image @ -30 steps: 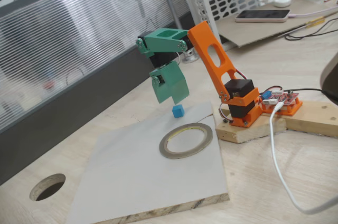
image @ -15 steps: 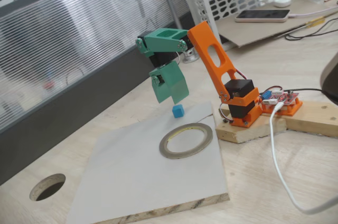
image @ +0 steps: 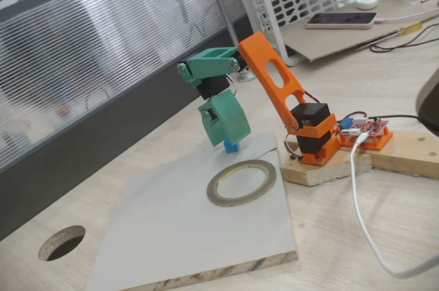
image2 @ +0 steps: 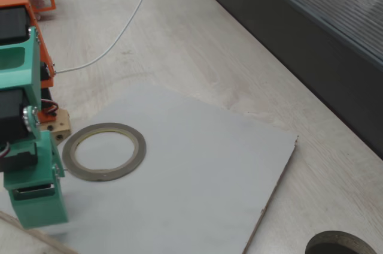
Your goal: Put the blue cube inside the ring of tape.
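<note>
End effector (image: 230, 138) low over blue cube (image: 231, 145), jaw state unclear. Cube outside ring of tape (image: 241, 182), just beyond far side; grasp, transfer left.

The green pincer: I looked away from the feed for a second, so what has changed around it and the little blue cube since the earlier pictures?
The green pincer has dropped from above the tiny sky-blue cube down over it, hiding its top; whether the jaws have closed on it cannot be told. The cube sits where it was on the pale grey board, outside the flat grey-brown ring of tape, which has not moved.
</note>
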`<state>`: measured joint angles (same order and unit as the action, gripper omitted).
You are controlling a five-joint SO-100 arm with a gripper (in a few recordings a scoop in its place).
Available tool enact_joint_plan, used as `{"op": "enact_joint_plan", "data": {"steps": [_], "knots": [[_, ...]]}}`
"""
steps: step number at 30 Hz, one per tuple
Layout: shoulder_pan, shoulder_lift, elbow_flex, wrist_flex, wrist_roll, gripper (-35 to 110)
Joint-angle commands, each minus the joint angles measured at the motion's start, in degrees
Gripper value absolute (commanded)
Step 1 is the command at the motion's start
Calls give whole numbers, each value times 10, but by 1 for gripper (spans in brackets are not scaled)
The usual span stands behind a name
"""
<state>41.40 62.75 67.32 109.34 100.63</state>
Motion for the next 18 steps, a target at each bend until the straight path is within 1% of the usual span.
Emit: {"op": "enact_joint_plan", "data": {"steps": [1,18], "knots": [[13,3,-4,11,4,59],[10,-16,-3,4,4,59]]}}
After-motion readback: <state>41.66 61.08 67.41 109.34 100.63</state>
